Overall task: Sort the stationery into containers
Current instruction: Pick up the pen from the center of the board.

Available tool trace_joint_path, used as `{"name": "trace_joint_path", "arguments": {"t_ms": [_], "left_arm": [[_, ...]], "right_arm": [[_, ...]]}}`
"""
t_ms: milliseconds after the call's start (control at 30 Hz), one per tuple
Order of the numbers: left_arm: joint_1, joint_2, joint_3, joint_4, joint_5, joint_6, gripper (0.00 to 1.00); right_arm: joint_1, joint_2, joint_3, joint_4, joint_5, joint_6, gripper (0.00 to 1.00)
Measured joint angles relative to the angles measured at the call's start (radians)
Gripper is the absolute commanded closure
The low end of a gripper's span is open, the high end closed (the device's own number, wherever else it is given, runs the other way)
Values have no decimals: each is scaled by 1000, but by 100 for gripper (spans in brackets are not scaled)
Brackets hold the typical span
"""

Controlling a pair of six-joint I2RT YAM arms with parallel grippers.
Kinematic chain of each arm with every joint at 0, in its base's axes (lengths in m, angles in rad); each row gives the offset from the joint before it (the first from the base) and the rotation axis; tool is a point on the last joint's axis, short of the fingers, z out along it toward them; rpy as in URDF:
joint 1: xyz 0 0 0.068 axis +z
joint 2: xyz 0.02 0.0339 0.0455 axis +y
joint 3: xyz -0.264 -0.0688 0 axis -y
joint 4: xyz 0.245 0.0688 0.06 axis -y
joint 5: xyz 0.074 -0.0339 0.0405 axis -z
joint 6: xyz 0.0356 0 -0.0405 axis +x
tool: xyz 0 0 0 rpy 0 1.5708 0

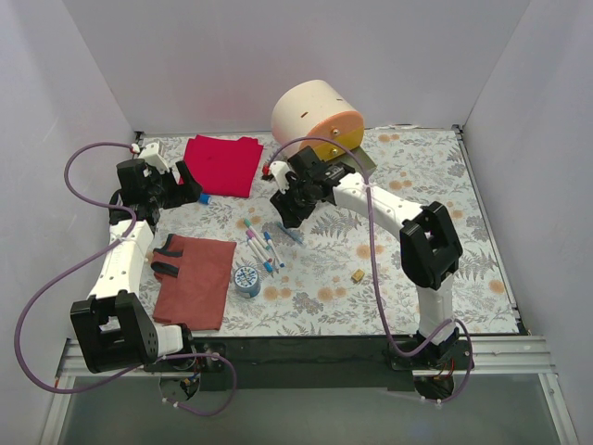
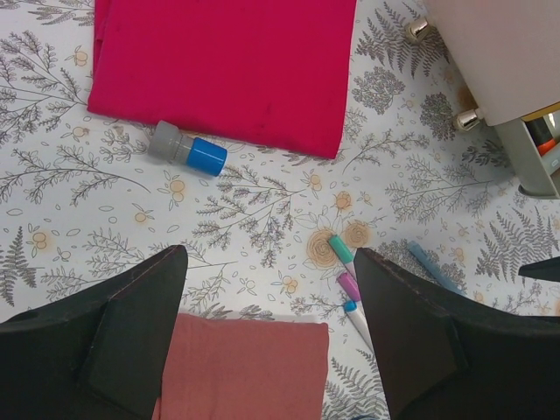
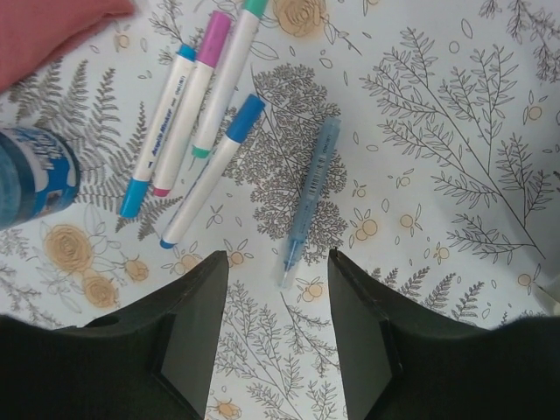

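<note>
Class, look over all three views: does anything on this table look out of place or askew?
Yes: a grey-and-blue tube lies alone by the red cloth, apart from the pens clustered mid-table. One drawer of the cabinet stands open.

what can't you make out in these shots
Top view: lower drawers of the cabinet, mostly behind the right arm.
Left wrist view: contents of the open drawer, cut off by the right edge.
Right wrist view: label of the blue tub, blurred and cut by the left edge.
Top view: tan block, too small to identify.
</note>
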Motion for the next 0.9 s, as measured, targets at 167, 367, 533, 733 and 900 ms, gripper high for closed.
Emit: {"name": "trace_joint_path", "arguments": {"t_ms": [167,367,533,733,900], "left_arm": [[0,0,-5,0,-5,0,23],[0,-1,-14,-2,-15,4,23],[0,-1,-24,-2,-23,8,23],[0,-1,-29,-2,-26,10,23],[0,-1,-29,-2,-26,12,23]], "right_arm": [[6,71,0,0,55,-5,44],[8,169,35,0,93,-12,46],[9,217,63,5,111,-23,48],[16,246,71,23,138,-52,70],[27,251,72,31,158,-99,99]]}}
